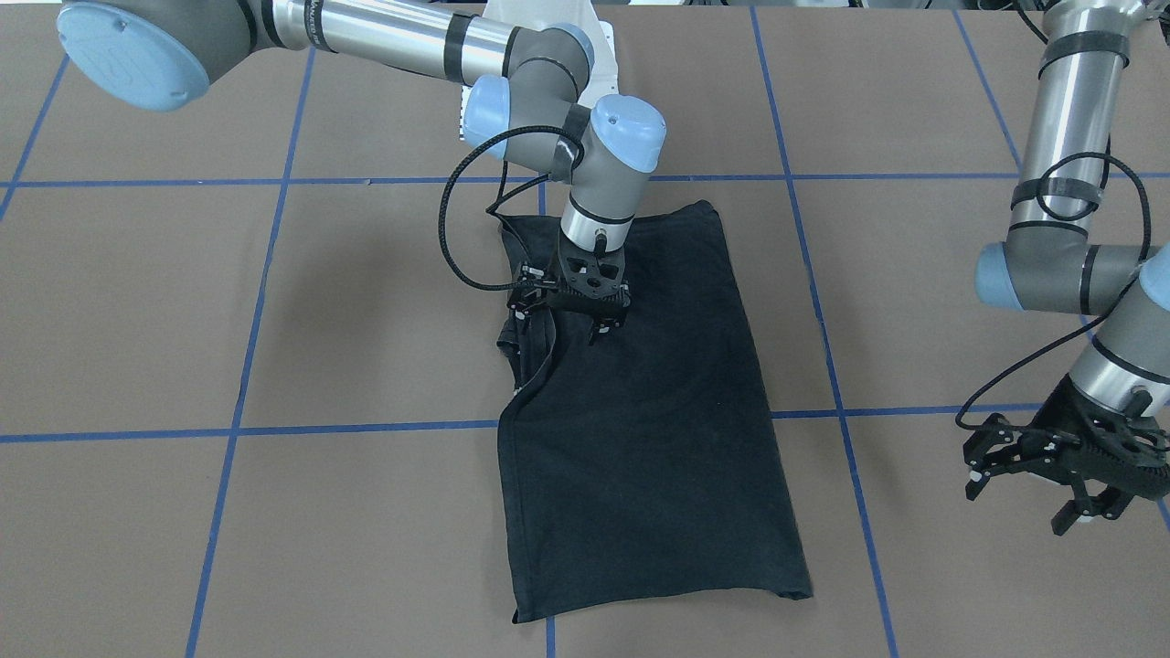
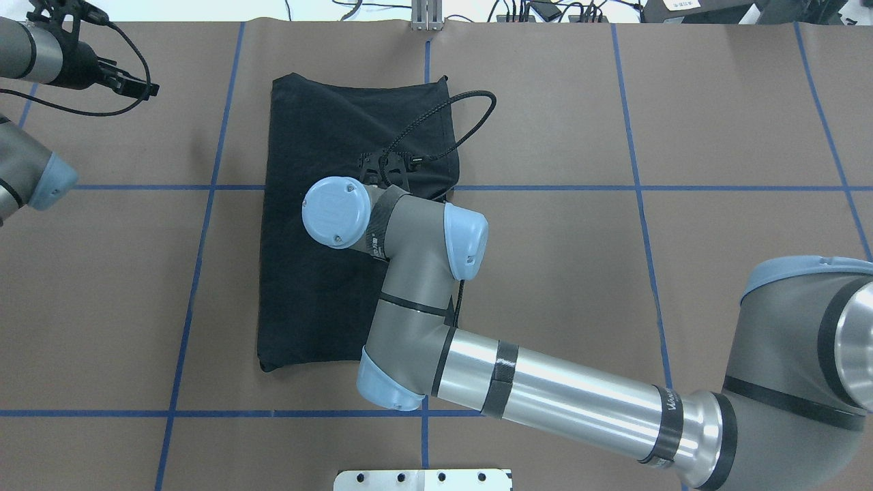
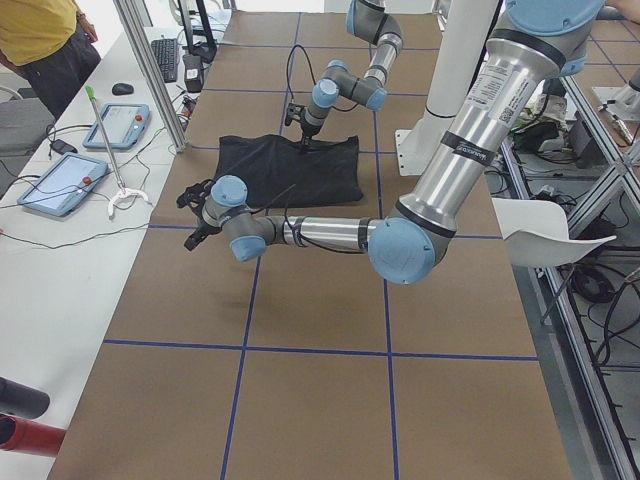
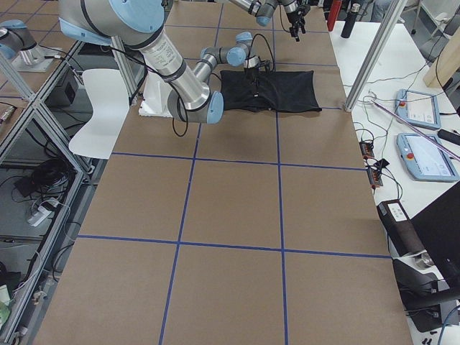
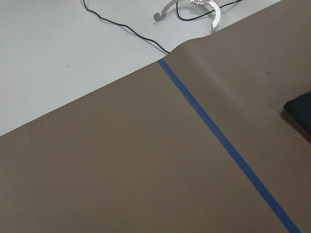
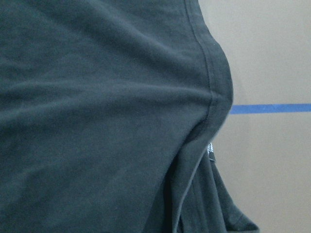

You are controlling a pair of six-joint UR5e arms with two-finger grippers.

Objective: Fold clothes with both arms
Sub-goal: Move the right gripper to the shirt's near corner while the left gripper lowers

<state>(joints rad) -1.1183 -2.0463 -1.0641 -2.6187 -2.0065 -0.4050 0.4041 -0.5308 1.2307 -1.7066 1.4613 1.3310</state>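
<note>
Your black T-shirt [image 1: 640,439] lies folded in a long strip on the table [image 1: 137,320], running near to far. About midway along, by its right edge, the right gripper [image 1: 559,320] sits low on the cloth; it is open and does not grasp the cloth. Far left, the left gripper [image 1: 1019,504] hangs spread and empty.

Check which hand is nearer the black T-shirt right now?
Right. The right hand sits low over the T-shirt, by its folded long edge. The left hand hangs off to the side above bare table, apart from the cloth.
</note>
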